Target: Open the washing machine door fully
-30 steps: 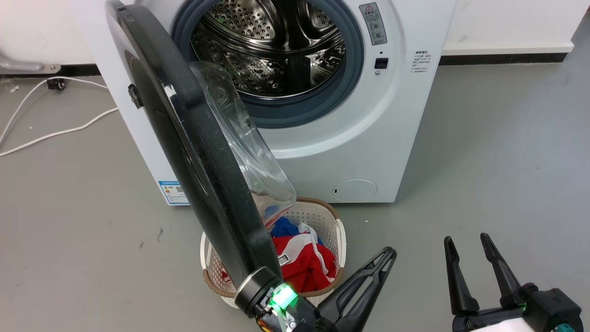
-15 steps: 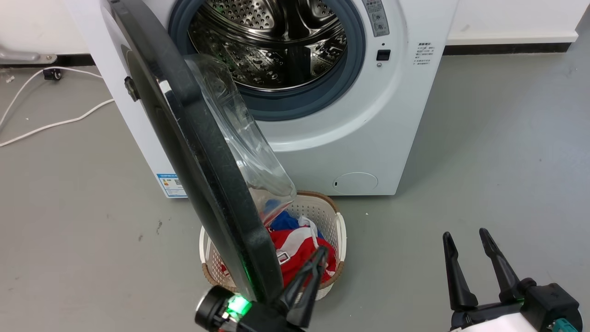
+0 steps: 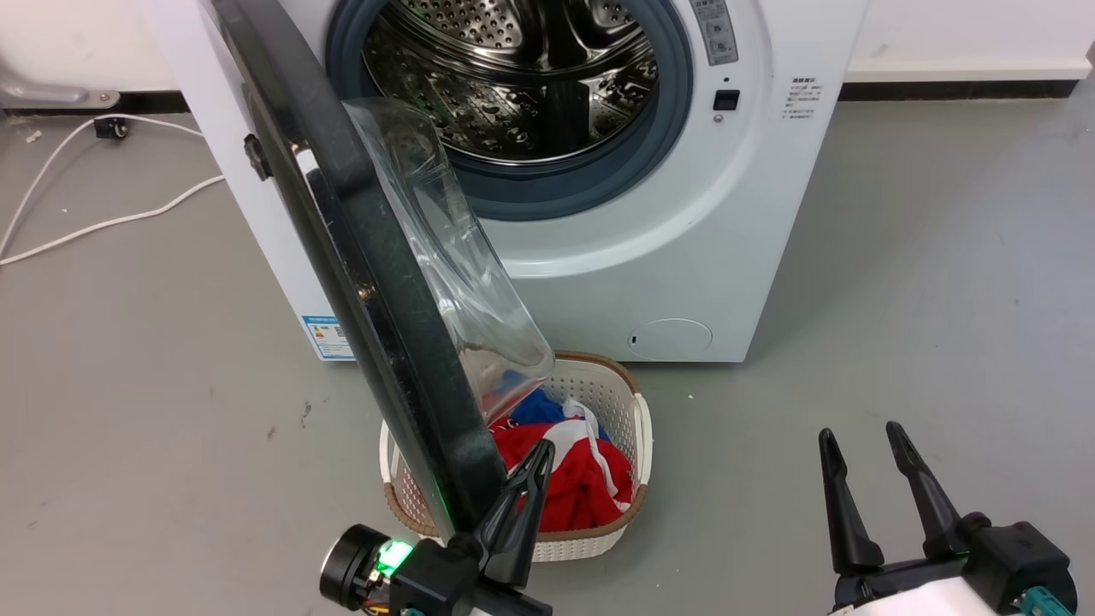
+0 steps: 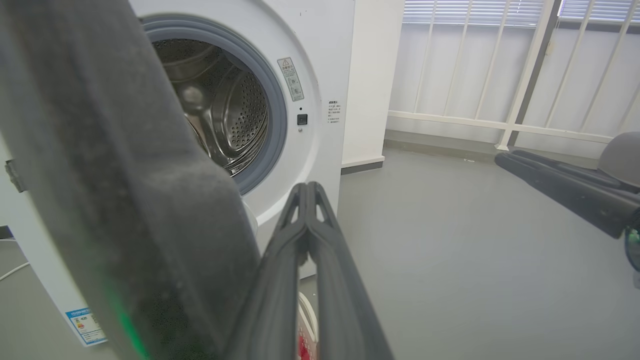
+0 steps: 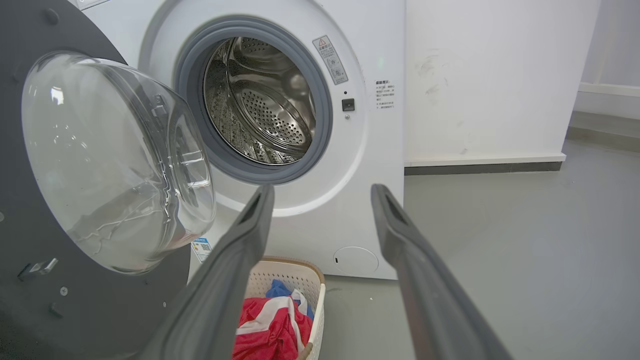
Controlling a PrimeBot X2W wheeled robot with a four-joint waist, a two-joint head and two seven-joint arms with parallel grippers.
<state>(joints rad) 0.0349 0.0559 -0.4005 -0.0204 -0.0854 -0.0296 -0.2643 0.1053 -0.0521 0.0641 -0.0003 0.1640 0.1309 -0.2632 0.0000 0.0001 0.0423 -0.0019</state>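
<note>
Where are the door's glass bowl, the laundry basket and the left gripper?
glass bowl [image 5: 115,160], right wrist view, middle of bulge.
laundry basket [image 3: 644,441], head view, right rim.
left gripper [image 3: 539,450], head view, closed fingertips.

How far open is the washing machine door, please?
Wide open: the washing machine door stands swung out from the washing machine, its steel drum fully exposed. Whether it is at its hinge limit, cannot tell.
</note>
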